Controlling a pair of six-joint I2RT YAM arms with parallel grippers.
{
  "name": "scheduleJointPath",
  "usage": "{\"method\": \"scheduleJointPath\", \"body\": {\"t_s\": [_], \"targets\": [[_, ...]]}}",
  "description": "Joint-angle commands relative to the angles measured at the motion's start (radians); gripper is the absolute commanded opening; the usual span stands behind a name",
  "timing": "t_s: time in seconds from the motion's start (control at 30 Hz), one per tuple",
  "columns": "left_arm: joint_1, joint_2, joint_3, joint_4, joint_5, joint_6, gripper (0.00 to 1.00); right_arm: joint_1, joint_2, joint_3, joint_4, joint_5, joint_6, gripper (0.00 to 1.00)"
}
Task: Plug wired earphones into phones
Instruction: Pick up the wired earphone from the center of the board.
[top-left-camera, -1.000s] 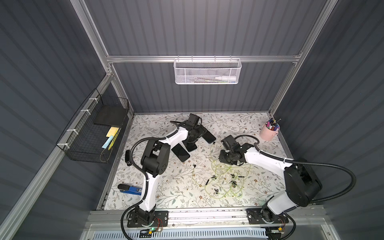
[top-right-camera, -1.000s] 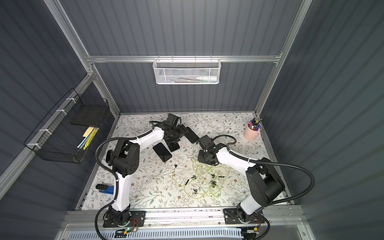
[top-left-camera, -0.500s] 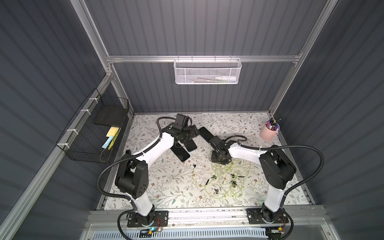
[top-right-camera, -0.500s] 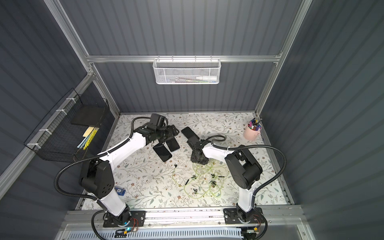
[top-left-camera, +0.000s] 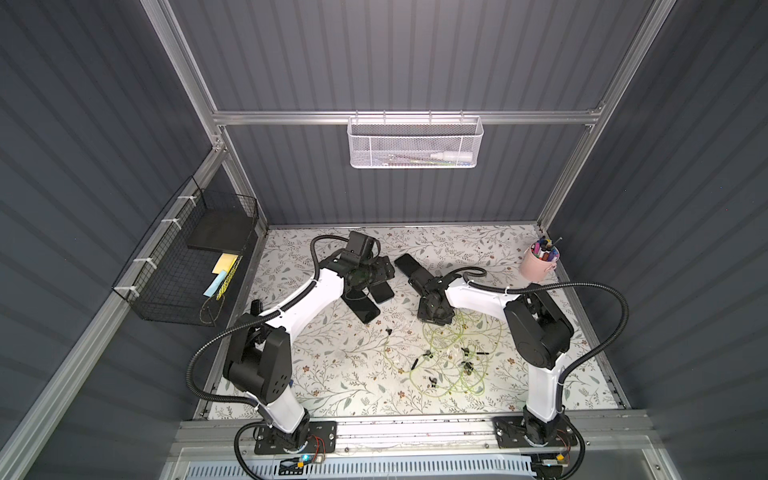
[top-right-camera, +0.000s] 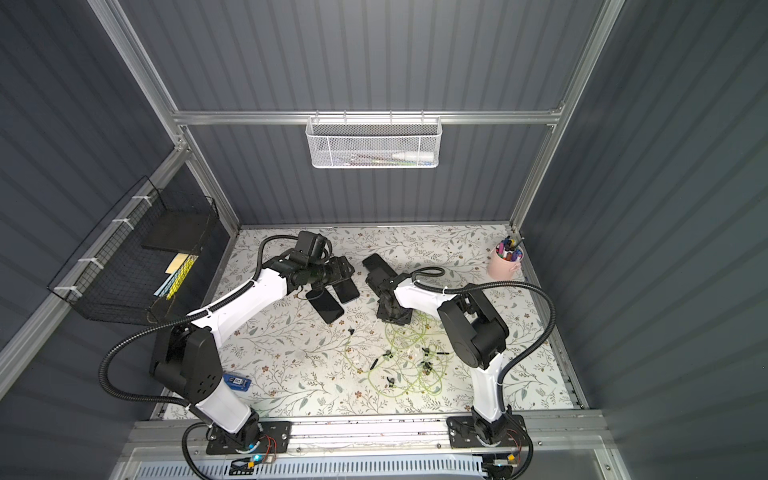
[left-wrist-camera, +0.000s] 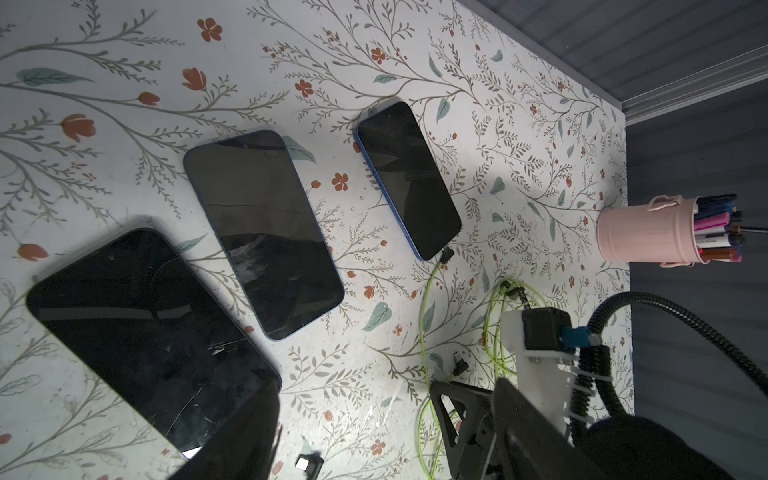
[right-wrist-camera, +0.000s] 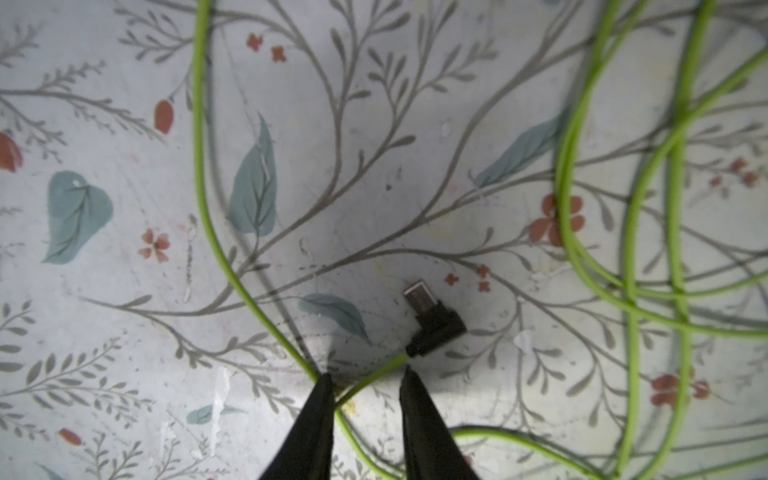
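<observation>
Three black phones lie side by side in the left wrist view: the nearest (left-wrist-camera: 137, 332), the middle (left-wrist-camera: 262, 232) and the far one (left-wrist-camera: 409, 178). A black plug (left-wrist-camera: 446, 255) on a yellow-green cable sits at the far phone's end. The earphones lie tangled (top-left-camera: 453, 361) (top-right-camera: 411, 361) in both top views. My left gripper (top-left-camera: 386, 272) (left-wrist-camera: 374, 449) hovers over the phones, wide open and empty. My right gripper (right-wrist-camera: 368, 378) (top-left-camera: 434, 318) is down on the table with its jaws narrowly apart. A cable runs between them, just behind an angled black plug (right-wrist-camera: 432, 320).
A pink cup of pens (top-left-camera: 539, 264) stands at the back right corner. A black wire basket (top-left-camera: 187, 266) hangs on the left wall and a white mesh basket (top-left-camera: 415, 143) on the back wall. Another loose plug (left-wrist-camera: 309, 461) lies near the nearest phone.
My right gripper has shifted left and down onto the cable near the phones, and its jaws have narrowed. My left arm has changed posture while its gripper stayed over the phones.
</observation>
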Motion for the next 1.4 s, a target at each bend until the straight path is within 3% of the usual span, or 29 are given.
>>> {"method": "scheduleJointPath", "body": {"t_s": [0.0, 0.13, 0.37, 0.5, 0.63, 0.93, 1.37], "targets": [[-0.003, -0.035, -0.010, -0.020, 0.007, 0.033, 0.81, 0.004, 0.048, 0.007, -0.095, 0.026, -0.027, 0.22], [-0.003, -0.042, -0.007, -0.023, 0.011, 0.035, 0.81, 0.007, 0.022, 0.016, -0.085, 0.026, -0.059, 0.10], [-0.003, -0.044, -0.002, -0.013, 0.046, 0.017, 0.81, 0.008, -0.016, 0.014, -0.051, 0.018, -0.167, 0.00], [-0.001, -0.032, -0.020, 0.057, 0.168, -0.023, 0.81, 0.005, -0.098, -0.047, 0.036, -0.014, -0.219, 0.00], [0.009, -0.011, -0.099, 0.235, 0.371, -0.103, 0.76, -0.009, -0.196, -0.106, 0.108, -0.092, -0.254, 0.00], [0.009, 0.063, -0.233, 0.513, 0.594, -0.202, 0.61, -0.019, -0.344, -0.150, 0.168, -0.279, -0.331, 0.00], [0.009, 0.071, -0.218, 0.412, 0.597, -0.131, 0.40, -0.048, -0.334, -0.154, 0.277, -0.385, -0.265, 0.00]]}}
